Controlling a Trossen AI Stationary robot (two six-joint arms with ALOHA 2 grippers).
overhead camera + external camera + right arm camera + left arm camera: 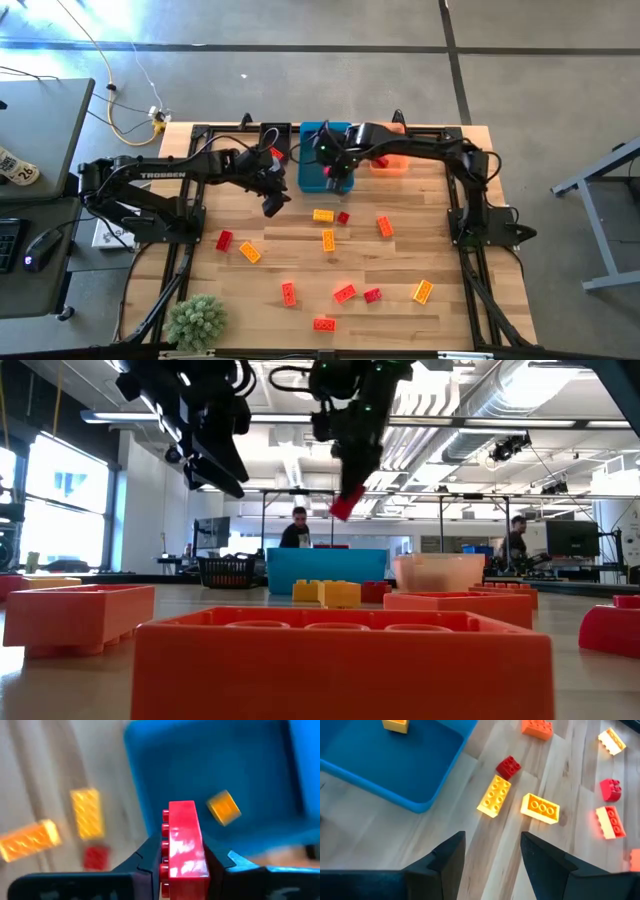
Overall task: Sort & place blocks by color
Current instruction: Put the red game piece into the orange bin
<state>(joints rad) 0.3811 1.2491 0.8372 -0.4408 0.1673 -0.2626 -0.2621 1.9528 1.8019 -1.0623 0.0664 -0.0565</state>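
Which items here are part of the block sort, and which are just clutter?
Job:
- small studded plastic bricks in red, orange and yellow, loose on the wooden table
- red studded brick clamped in the right tool
- blue rectangular plastic bin holding one yellow brick
- orange rectangular bin
- left tool, open, empty

Lying about:
- green spiky plant ball
- yellow cable on the floor

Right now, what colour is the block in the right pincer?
Red. The block shows best in the right wrist view, clamped in the right pincer.
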